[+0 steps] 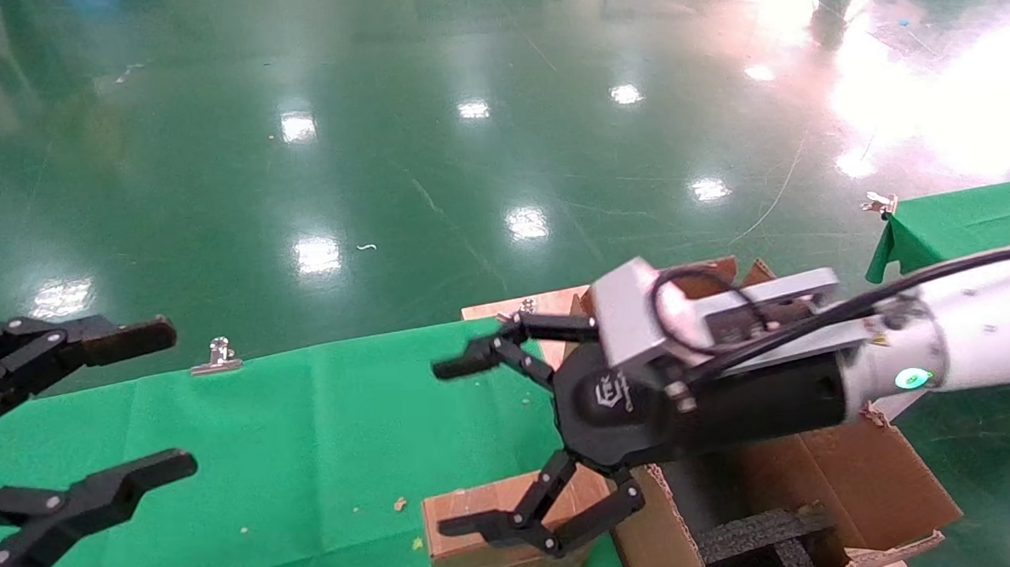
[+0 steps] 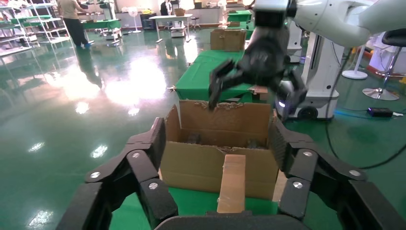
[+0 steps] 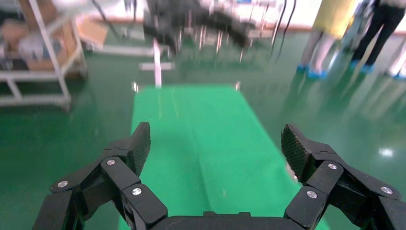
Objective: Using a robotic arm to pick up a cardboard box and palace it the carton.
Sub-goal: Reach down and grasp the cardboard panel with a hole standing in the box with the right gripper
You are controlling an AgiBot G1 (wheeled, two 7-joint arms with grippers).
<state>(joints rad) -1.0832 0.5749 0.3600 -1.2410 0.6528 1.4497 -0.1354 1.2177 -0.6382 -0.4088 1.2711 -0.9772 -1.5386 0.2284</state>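
The small flat cardboard box (image 1: 470, 566) lies on the green-covered table (image 1: 307, 445), against the large torn-rimmed carton (image 1: 871, 472) with black foam inserts (image 1: 763, 536). My right gripper (image 1: 457, 446), on the white arm with the green ring, is open and empty. It hovers above the small box, and its lower finger crosses in front of the box. The right wrist view shows its open fingers (image 3: 218, 141) against green cloth and the floor around it. The left wrist view shows the box (image 2: 233, 182), the carton (image 2: 191, 167) and the right gripper (image 2: 253, 62). My left gripper (image 1: 165, 399) is open and empty at the table's left.
A metal clip (image 1: 217, 356) holds the cloth at the table's far edge. A second green-covered table (image 1: 954, 221) stands at the right, past the carton. Glossy green floor surrounds both. The carton's tall flaps (image 1: 548, 303) rise behind the right gripper.
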